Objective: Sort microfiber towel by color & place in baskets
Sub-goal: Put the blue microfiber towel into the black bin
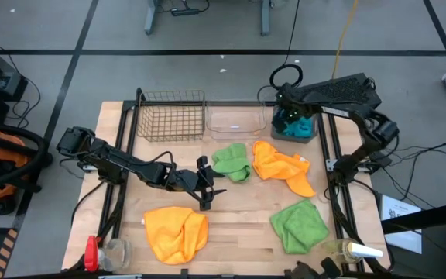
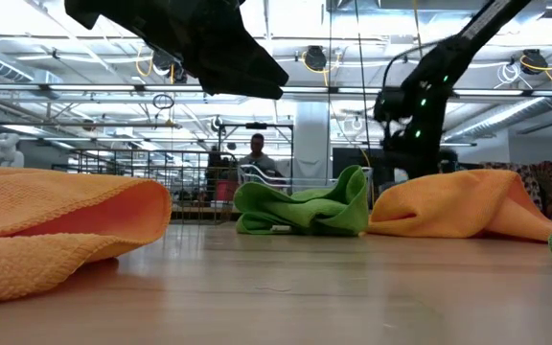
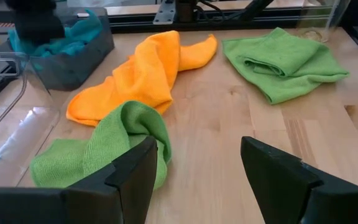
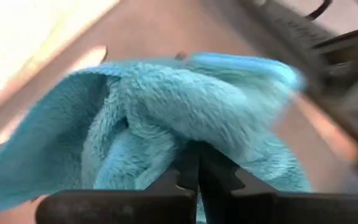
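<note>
I'm working over a pale wooden table [image 1: 231,205] in a big open workshop, with three bins in a row along its far edge. My landmark is the dark grey tub [image 1: 293,128], the right-hand bin of that row. My right gripper [image 1: 289,116] sits directly above it, its fingers pressed together on a blue towel [image 4: 185,118] — the cloth looks bunched inside the tub, though I can't tell whether it rests on the bottom.

My left gripper [image 1: 206,183] hovers out over the table's middle with fingers spread and nothing between them. The green towel [image 1: 233,161] lies just ahead of it, toward the tub, crumpled in a heap with no clear long axis. The left arm is plainly the nearer one for that towel — an orange towel [image 1: 283,168] lies between it and the tub.
</note>
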Tool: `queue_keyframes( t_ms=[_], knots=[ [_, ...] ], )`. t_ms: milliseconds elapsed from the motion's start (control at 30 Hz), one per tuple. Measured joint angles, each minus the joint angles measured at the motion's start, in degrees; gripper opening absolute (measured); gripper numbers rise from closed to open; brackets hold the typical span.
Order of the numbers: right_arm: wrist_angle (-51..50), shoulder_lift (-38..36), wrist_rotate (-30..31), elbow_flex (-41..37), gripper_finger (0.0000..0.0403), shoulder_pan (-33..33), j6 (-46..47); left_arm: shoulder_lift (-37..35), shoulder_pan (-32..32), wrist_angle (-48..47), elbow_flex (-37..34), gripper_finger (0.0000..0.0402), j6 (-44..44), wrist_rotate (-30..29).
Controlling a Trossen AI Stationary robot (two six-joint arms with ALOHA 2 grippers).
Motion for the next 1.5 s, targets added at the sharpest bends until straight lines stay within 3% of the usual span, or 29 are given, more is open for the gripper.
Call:
queue_keyframes(
  t_ms=[200,367,633,800,1100,1500],
  knots=[
    [-10.5,-9.1,0.5,0.0,0.0000,0.0,5.2,0.0,0.0,0.0,0.0,0.0238,0.0,0.0],
    [-8.1,-13.6,-0.1,-3.7,0.0000,0.6,10.1,0.0,0.0,0.0,0.0,0.0238,0.0,0.0],
    [-1.5,-11.2,-0.5,-11.9,0.0000,0.9,10.3,0.0,0.0,0.0,0.0,0.0238,-0.4,0.0],
    [-0.3,-7.5,4.5,-12.8,0.0000,0.5,5.5,0.0,0.0,0.2,0.0,0.0238,-0.4,0.0],
    [4.6,-4.4,4.3,-12.8,0.0000,-3.1,-2.0,0.0,0.0,0.3,0.0,0.0238,-0.4,0.0],
    [-1.1,-12.7,-0.6,-10.3,0.0000,-3.9,-5.8,0.0,0.0,0.3,0.0,0.0238,-0.4,0.0]
  ],
)
